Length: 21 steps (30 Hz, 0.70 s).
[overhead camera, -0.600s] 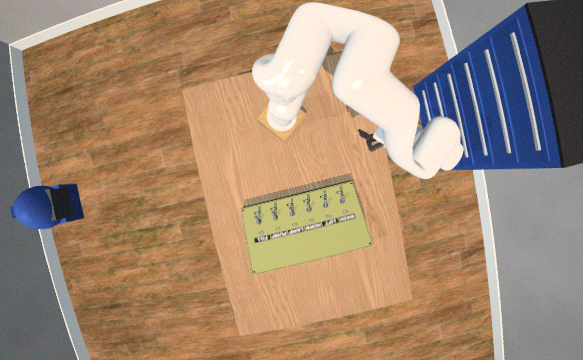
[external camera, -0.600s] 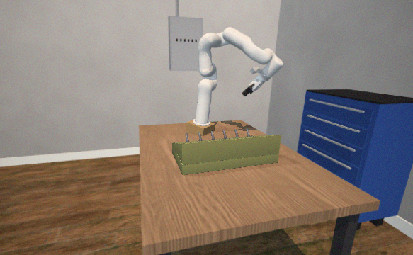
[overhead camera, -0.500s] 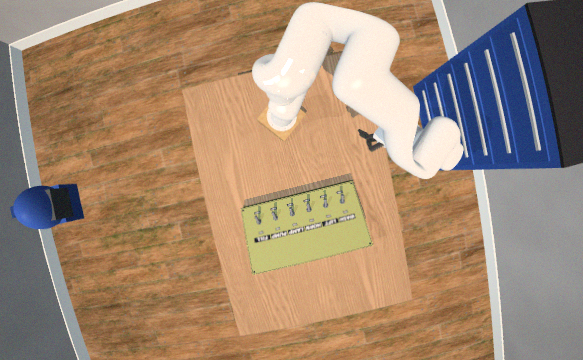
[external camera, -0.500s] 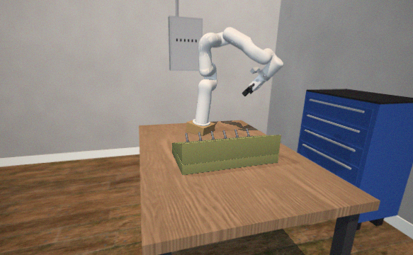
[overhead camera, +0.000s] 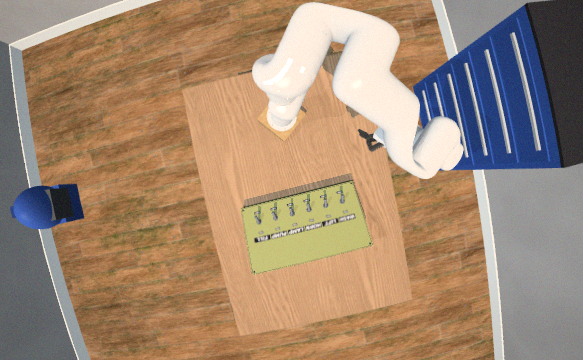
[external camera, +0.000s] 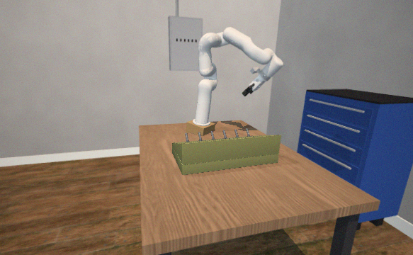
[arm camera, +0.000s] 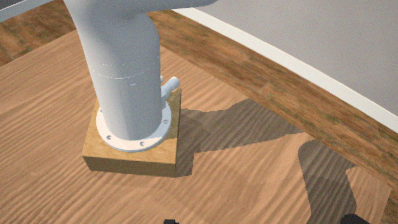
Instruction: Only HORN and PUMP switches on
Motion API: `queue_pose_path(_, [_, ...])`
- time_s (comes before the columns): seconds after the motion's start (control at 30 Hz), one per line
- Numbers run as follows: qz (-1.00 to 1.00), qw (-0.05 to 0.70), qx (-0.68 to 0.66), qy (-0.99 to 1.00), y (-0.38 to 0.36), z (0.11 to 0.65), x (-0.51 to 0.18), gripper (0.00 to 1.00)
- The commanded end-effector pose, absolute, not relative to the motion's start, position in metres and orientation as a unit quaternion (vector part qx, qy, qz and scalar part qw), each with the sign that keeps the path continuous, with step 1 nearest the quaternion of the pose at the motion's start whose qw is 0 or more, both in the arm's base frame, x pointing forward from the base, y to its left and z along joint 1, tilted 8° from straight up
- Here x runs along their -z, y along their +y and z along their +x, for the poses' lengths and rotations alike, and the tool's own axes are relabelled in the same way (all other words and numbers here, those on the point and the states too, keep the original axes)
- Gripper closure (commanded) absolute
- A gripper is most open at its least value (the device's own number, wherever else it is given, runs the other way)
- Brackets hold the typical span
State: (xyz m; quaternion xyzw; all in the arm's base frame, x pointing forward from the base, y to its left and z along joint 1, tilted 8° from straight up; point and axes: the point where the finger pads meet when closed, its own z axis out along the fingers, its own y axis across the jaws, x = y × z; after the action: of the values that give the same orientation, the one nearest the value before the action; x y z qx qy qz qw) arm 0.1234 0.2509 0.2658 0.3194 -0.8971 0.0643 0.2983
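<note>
Hanging high above the table (external camera: 227,209), the gripper (external camera: 248,91) gapes wide, empty.

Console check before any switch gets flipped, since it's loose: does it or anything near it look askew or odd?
The console sits slightly skewed to the table edges. Otherwise nothing stands out; the open gripper is well above it.

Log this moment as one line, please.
gripper: open, empty, high above table | console: untouched | switches: states unreadable

Tabletop (external camera: 249,198): light wood, visible grain, matt. Console (external camera: 227,154): olive, matt; on its top, grey metal-looking toggles (overhead camera: 291,206). Arm (external camera: 249,47): glossy white plastic. Base block (arm camera: 131,155): plain wood.
</note>
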Motion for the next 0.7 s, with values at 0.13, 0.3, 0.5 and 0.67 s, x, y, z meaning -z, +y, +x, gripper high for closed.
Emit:
queue_pose_path(0.13, [0.320, 0.297, -0.063, -0.898, 0.2515, 0.1238, -0.2669, 0.00])
queue_pose_path(0.3, [0.320, 0.297, -0.063, -0.898, 0.2515, 0.1238, -0.2669, 0.00])
queue_pose_path(0.5, [0.320, 0.297, -0.063, -0.898, 0.2515, 0.1238, -0.2669, 0.00])
queue_pose_path(0.67, [0.325, 0.295, -0.061, -0.897, 0.2512, 0.1251, -0.2662, 0.00])
